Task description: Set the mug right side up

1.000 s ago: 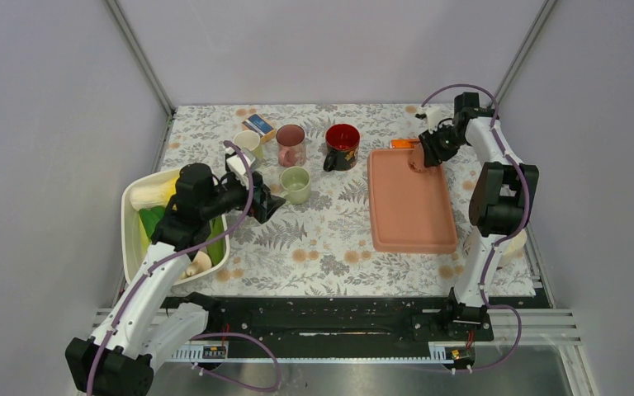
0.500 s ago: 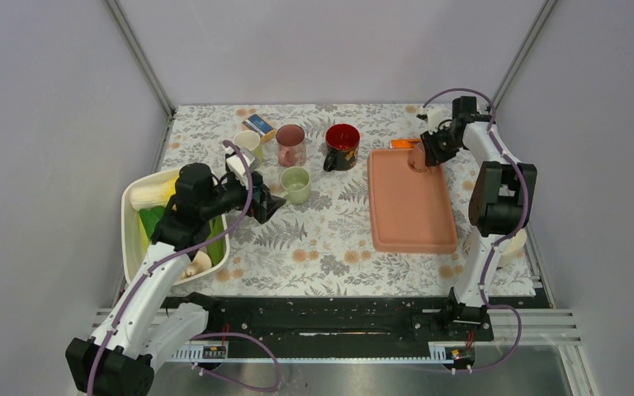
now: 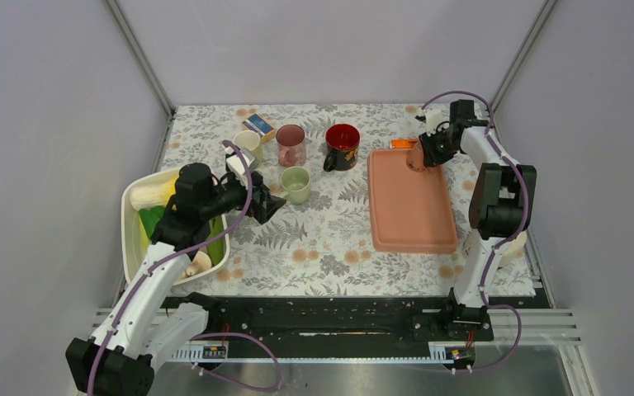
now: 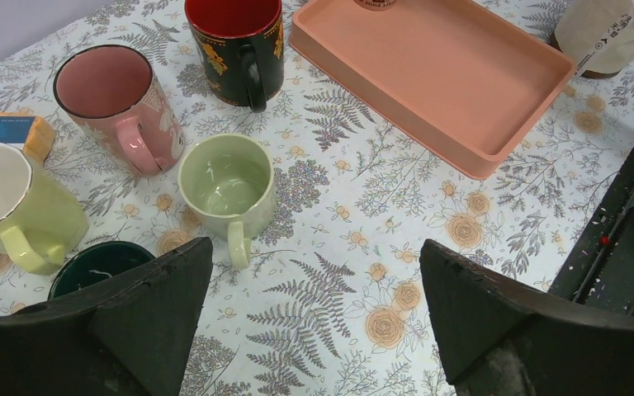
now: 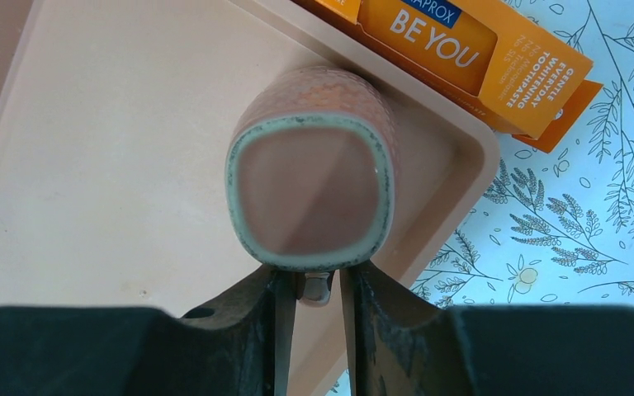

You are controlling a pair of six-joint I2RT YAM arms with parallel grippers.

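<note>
Mug (image 5: 309, 186), terracotta, rounded-square in outline, is in the far right corner of the pink tray (image 5: 91, 165). Its open mouth faces the right wrist camera; the inside is seen. From above it shows only as a small brown shape under the right hand (image 3: 429, 148), too small to judge its tilt. Apart from the mug, the tray floor is bare in all three views. An orange box (image 5: 454, 49) lies on the table just outside the tray's far wall, close behind the mug.

Other containers, left half of the table (image 3: 330, 247):
- pink mug (image 4: 115, 103), upright, nothing inside
- black mug (image 4: 239, 41), red inside, upright, handle toward the left wrist camera
- pale green mug (image 4: 227, 186), upright, nothing inside, nearest the left hand
- yellow-green mug (image 4: 12, 206), white inside, upright
- a dark green round rim (image 4: 99, 264) just beside it, partly hidden by a finger
- white basin (image 3: 132, 239) at the left edge, holding green and pale items that cannot be made out

Right hand: fingers (image 5: 248, 330) nearly closed, clamped on a small part at the mug's near edge; I cannot tell whether this is the handle.

Left hand (image 4: 314, 313): fingers spread wide, gripping nothing, hovering above the table near the pale green mug.
</note>
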